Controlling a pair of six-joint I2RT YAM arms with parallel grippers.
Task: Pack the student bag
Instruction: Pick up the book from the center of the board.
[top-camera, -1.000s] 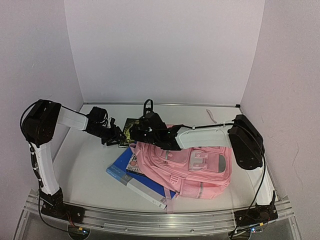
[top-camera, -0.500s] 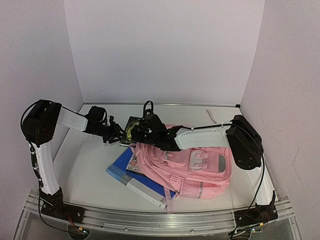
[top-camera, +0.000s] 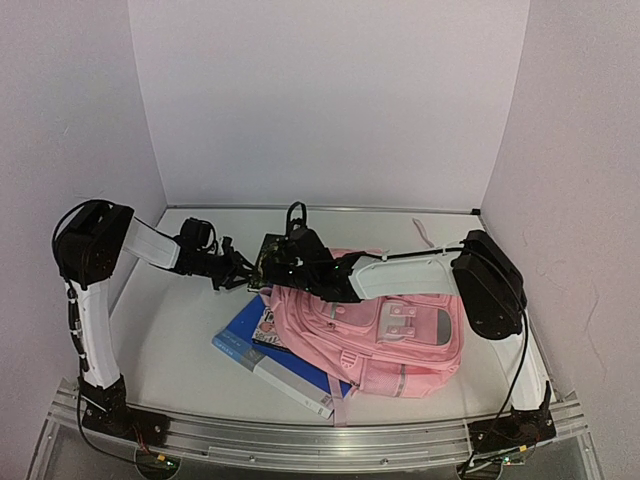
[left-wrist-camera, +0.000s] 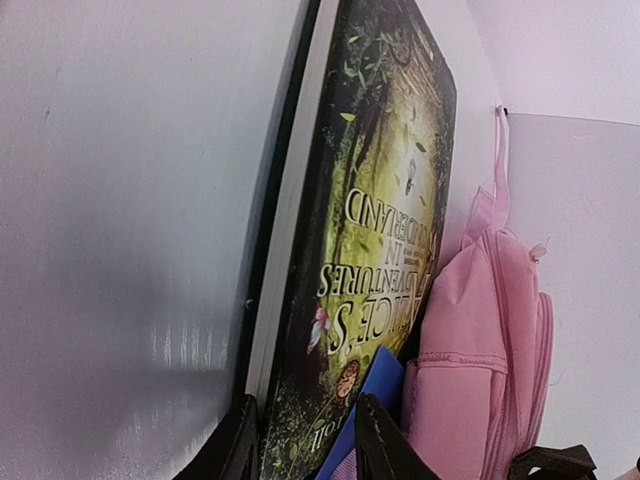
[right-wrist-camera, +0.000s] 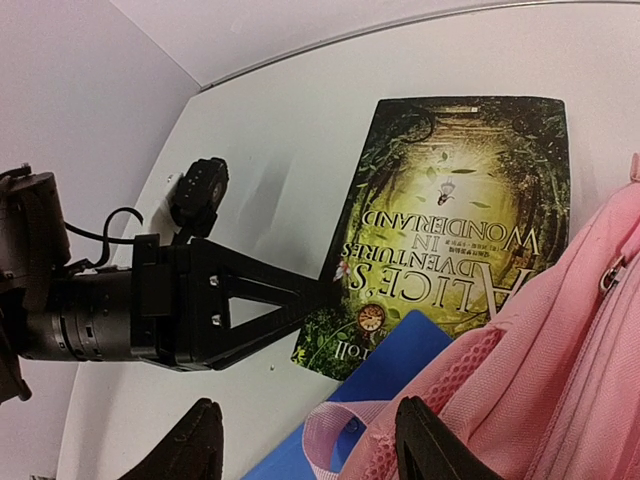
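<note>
Shifted rightward over the last second, closer to large soft pink fabric backpack (top-camera: 400, 335): left gripper (left-wrist-camera: 305, 440). Jaws narrower, one finger on each face of near corner of dark green rectangular hardcover book (right-wrist-camera: 450, 200), flat just left of backpack's top. Flat blue book (top-camera: 245, 340) tucked under backpack's left side. Right gripper (right-wrist-camera: 312, 440) above backpack's upper-left corner, jaws spread wide, holding nothing. Backpack lying flat on white tabletop (top-camera: 170, 330).
</note>
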